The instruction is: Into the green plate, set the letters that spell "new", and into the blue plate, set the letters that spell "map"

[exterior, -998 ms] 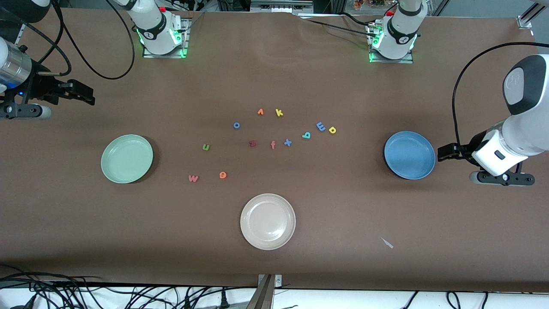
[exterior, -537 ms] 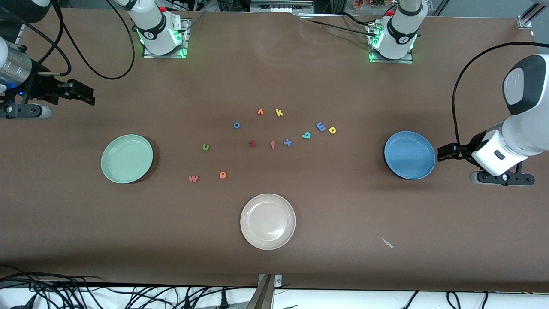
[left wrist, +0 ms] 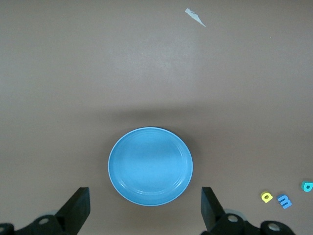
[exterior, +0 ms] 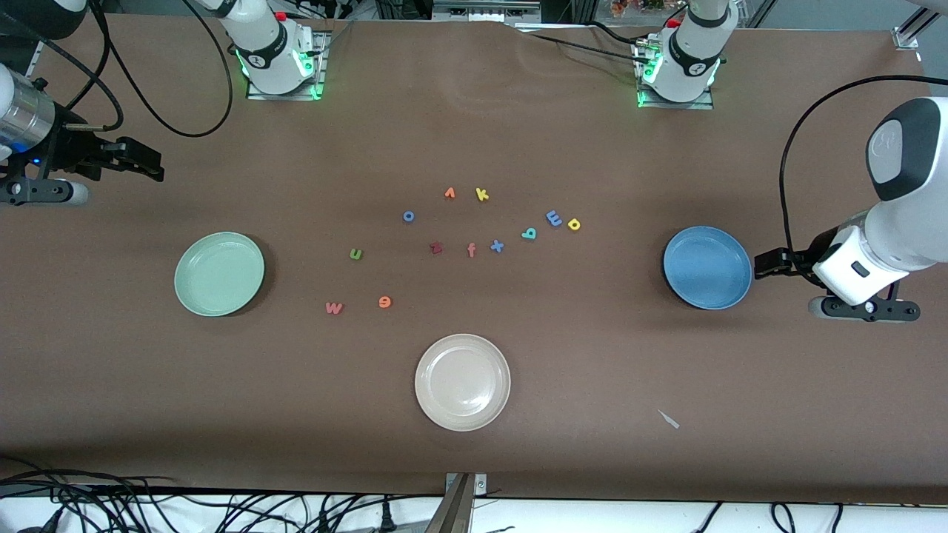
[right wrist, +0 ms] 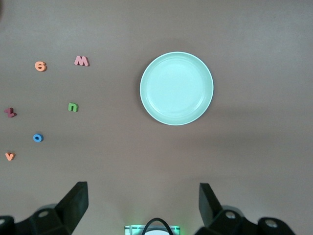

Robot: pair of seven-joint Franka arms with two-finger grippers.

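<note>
Letters mid-table, well apart from both spread tools, plates between.

This place is a robot laboratory. Two white arm bases with green lights are bolted on metal plates at the edge of a large table covered with a plain brown sheet. Many loose black cables lie along the table's front edge.
</note>
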